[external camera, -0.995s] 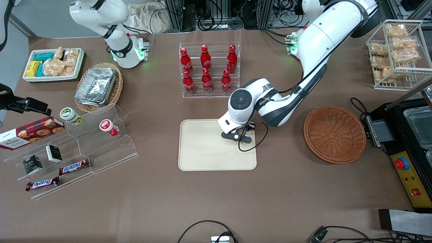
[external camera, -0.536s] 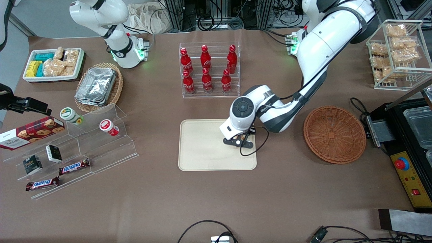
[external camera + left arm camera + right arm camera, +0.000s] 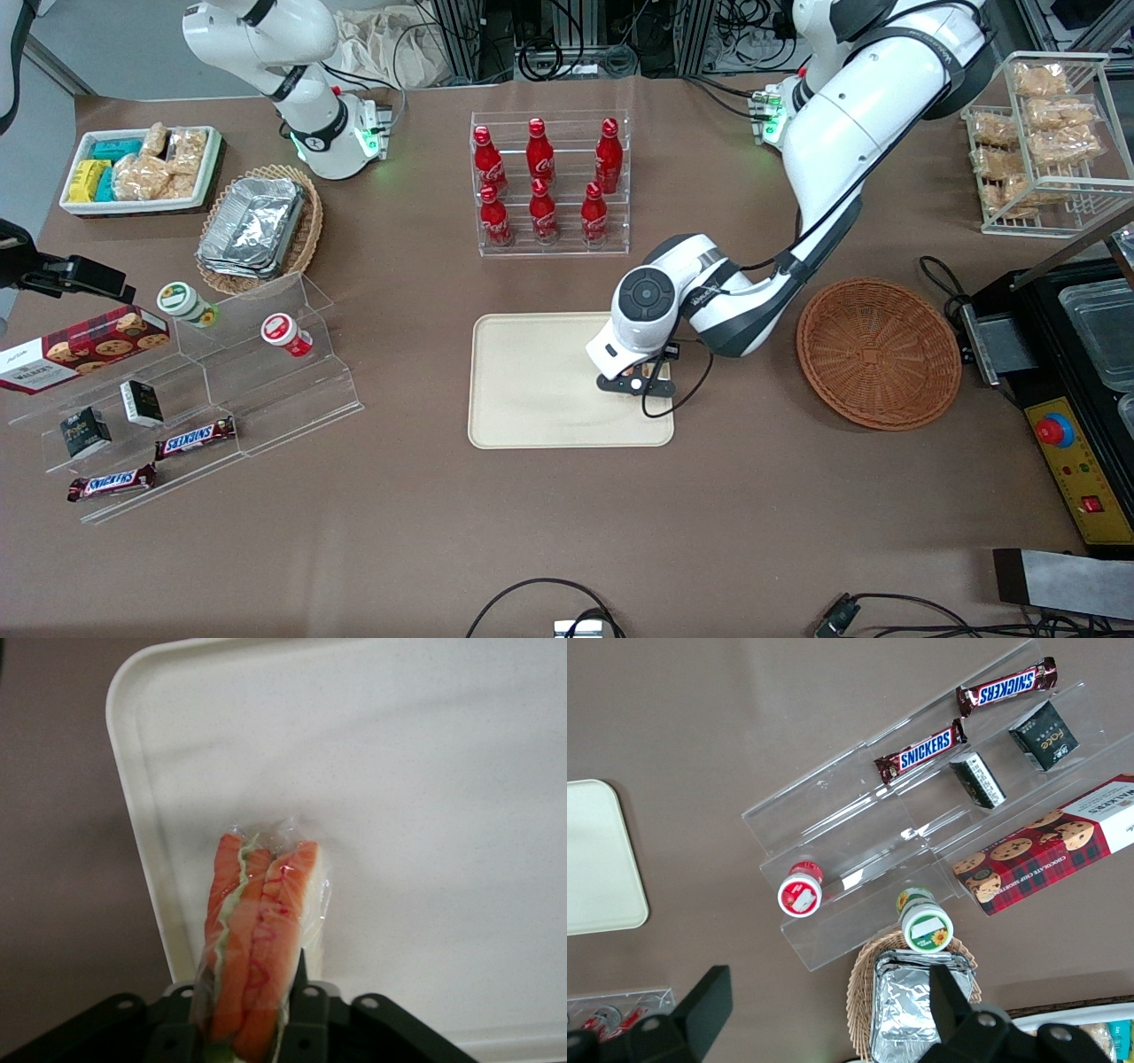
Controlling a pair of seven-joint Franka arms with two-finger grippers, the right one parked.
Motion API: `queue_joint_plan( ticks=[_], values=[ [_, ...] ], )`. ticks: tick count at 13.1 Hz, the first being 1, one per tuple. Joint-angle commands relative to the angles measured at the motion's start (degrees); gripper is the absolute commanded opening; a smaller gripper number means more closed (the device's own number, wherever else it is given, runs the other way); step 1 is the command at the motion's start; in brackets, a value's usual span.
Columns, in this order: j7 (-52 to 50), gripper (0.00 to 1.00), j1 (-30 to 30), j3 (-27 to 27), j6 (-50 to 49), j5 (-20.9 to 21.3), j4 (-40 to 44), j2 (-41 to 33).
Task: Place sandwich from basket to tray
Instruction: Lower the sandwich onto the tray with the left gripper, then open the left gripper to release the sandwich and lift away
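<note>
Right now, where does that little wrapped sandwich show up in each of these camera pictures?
Front view: barely visible; the gripper, over the tray's end nearest the basket, hides it.
Left wrist view: the sandwich is shut in the gripper, above the tray.
Right wrist view: not in it.
Shared landmark: the cream tray.

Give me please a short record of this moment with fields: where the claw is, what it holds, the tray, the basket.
claw: left arm's claw over the tray's end nearest the basket
claw state: shut on the sandwich
sandwich: wrapped, edge-up between the fingers, above the tray surface; contact cannot be told
tray: cream tray, nothing else on it
basket: reddish-brown wicker basket, empty, beside the tray
</note>
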Motion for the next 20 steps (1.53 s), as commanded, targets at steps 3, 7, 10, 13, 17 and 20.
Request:
queue_joint_plan(
  ticks=[3, 7, 10, 13, 17, 20],
  values=[
    [-1.44, 0.93, -0.98, 0.31, 0.04, 1.06, 1.72, 0.66],
    [-3.55, 0.97, -0.9, 0.31, -1.28, 0.89, 5.05, -0.04],
    [-4.42, 0.99, -0.46, 0.22, -7.85, 0.79, 10.05, -1.97],
    [-7.24, 1.0, -0.28, 0.4, -9.81, 1.06, 12.26, -5.13],
    [-6.89, 1.0, 3.14, 0.92, -13.66, 0.19, 14.1, -9.09],
    [-6.37, 1.0, 5.52, 0.75, -16.3, 0.01, 16.38, -10.06]
  ],
)
